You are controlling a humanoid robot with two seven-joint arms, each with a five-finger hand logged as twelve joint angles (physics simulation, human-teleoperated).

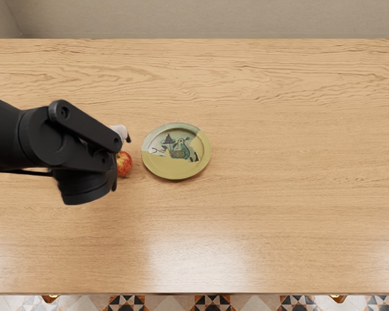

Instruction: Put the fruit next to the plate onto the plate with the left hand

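Left robot hand (pixel 91 170), in from the counter's left edge, covers the apple's (pixel 124 164) left side just beside the plate (pixel 167 171), grip hidden so I cannot tell whether it is clamped; best to close firmly, lift clear of the plate's edge, and set down centrally.

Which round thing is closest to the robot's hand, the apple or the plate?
The red apple, tucked right beside the left hand. The painted yellow plate lies farther right.
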